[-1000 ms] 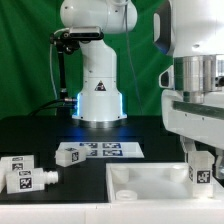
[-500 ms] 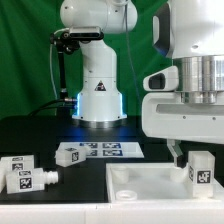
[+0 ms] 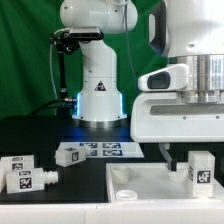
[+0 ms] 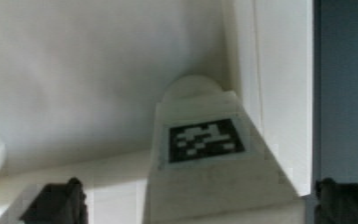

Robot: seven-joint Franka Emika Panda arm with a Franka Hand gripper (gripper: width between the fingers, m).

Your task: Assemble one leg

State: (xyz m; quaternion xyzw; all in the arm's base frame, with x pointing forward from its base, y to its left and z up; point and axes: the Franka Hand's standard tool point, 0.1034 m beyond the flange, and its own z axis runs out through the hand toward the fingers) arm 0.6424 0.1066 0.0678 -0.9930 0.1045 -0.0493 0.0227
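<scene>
In the exterior view the gripper (image 3: 178, 158) is mostly hidden: only one dark finger (image 3: 166, 156) shows under the big white wrist housing (image 3: 180, 120), and the other finger is out past the right edge, so it is not possible to say how the jaws stand. The housing is cut by the right edge and the top edge. The white slab (image 3: 150, 190) is cut by the bottom and right edges. A loose leg (image 3: 12, 163) at the exterior view's left is cut by that edge. In the wrist view the leg (image 4: 208, 170) is blurred and runs out of the picture below, and the two fingertips (image 4: 55, 203) show only as dark corners.
</scene>
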